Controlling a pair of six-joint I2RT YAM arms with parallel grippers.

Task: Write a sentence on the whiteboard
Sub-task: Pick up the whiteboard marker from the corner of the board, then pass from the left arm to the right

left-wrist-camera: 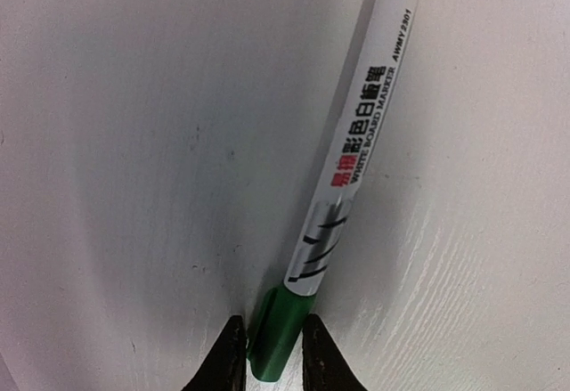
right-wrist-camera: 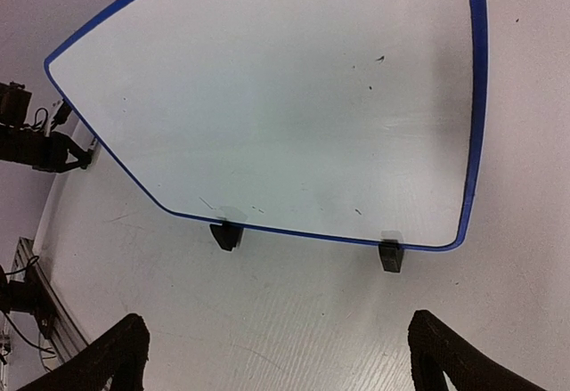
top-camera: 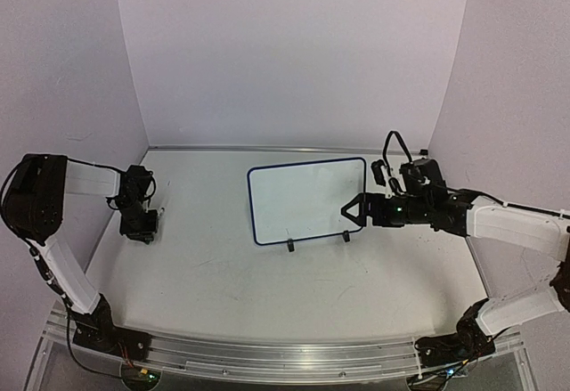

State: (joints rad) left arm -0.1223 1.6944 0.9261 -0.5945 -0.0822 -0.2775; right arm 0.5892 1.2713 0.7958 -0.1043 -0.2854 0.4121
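The whiteboard, white with a thin blue border and rounded corners, stands on the table on two small solid black feet at its near edge. In the top view its face leans back. A few small dark specks show on the face in the right wrist view.

Well to the left of the whiteboard, the left gripper is down at the table over a whiteboard marker. The marker lies flat, its white printed barrel running away from the fingers. The jaws are drawn in narrow on the marker's green cap, one finger against each side of it.

The right gripper hangs just beside the whiteboard's right edge, near its lower right corner, and points toward the board. Its jaws are spread wide and hold nothing. In the right wrist view the two black fingertips sit at the bottom corners, with a strip of table between them and the whiteboard's feet, so they are apart from the board.
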